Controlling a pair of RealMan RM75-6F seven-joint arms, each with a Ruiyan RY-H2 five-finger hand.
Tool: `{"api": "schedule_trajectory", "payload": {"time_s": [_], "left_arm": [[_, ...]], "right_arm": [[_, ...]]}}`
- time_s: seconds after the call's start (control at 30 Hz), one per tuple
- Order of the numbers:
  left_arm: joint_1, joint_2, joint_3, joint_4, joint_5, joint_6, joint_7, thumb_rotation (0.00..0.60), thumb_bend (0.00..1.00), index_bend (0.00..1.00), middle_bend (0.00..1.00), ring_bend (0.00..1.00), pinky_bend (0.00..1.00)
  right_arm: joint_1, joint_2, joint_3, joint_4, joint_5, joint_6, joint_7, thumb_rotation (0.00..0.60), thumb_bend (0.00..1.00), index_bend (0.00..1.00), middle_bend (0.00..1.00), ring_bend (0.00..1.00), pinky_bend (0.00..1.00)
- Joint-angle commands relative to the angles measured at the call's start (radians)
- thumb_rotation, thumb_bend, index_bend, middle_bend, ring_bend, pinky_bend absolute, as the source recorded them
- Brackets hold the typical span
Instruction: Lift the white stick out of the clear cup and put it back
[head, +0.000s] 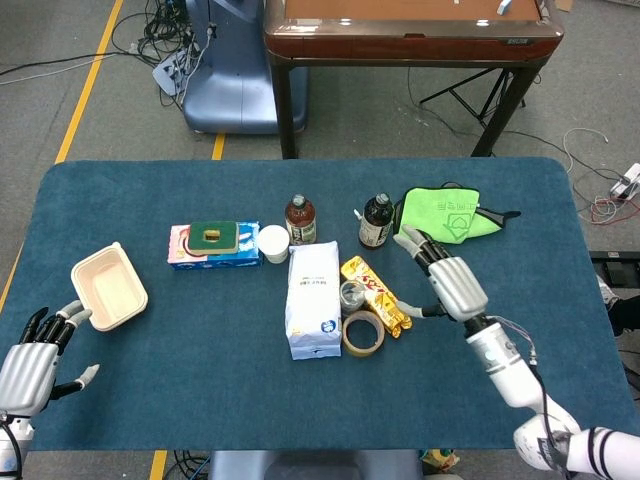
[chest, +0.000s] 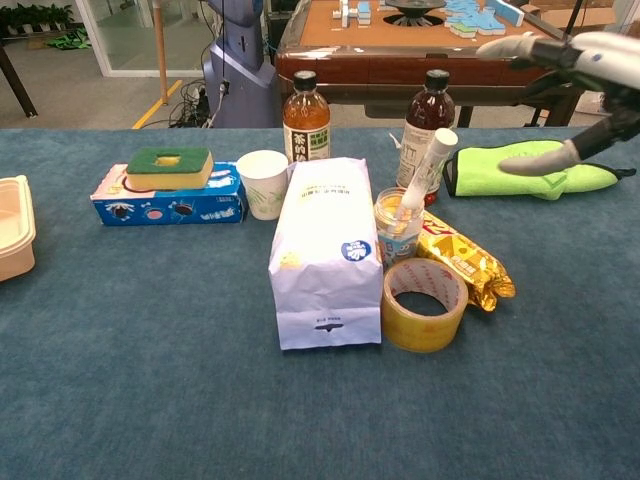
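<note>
- My left hand (head: 28, 368) hangs at the table's (head: 200, 400) near left corner, fingers spread, holding nothing
- A tape roll (chest: 425, 304) lies just in front of the clear cup (chest: 397, 226), beside the white bag (chest: 322, 250) at mid-table
- The white stick (chest: 427, 171) stands tilted in the clear cup, leaning right
- My right hand (head: 452, 282) hovers right of the cup, fingers apart, empty
- A green cloth (head: 438, 214) lies toward the far edge
</note>
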Motion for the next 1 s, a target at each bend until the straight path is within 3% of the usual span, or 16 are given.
{"api": "schedule_trajectory", "payload": {"time_s": [0.03, 0.23, 0.5, 1.0], "left_arm": [[-0.002, -0.005, -0.003, -0.003, -0.002, 0.0, 0.013, 0.6, 0.23, 0.17, 0.1, 0.16, 0.03], [-0.014, -0.01, -0.01, -0.009, -0.003, -0.012, 0.024, 0.6, 0.23, 0.17, 0.1, 0.16, 0.03], [-0.017, -0.015, -0.009, -0.028, 0.005, -0.009, 0.048, 0.6, 0.23, 0.17, 0.1, 0.16, 0.03], [-0.002, -0.009, -0.002, -0.029, 0.004, 0.01, 0.037, 0.6, 0.23, 0.17, 0.1, 0.16, 0.03]], "right_arm": [[-0.1, 0.1, -0.036, -0.084, -0.011, 0.111, -0.077, 0.6, 0.25, 0.07, 0.06, 0.0, 0.13], [-0.242, 0.193, -0.088, -0.131, 0.01, 0.24, -0.108, 0.6, 0.25, 0.09, 0.11, 0.0, 0.13], [-0.367, 0.245, -0.139, -0.123, 0.049, 0.301, -0.105, 0.6, 0.25, 0.13, 0.12, 0.03, 0.13], [-0.424, 0.234, -0.125, -0.074, 0.027, 0.303, -0.036, 0.6, 0.25, 0.17, 0.13, 0.03, 0.13]]}}
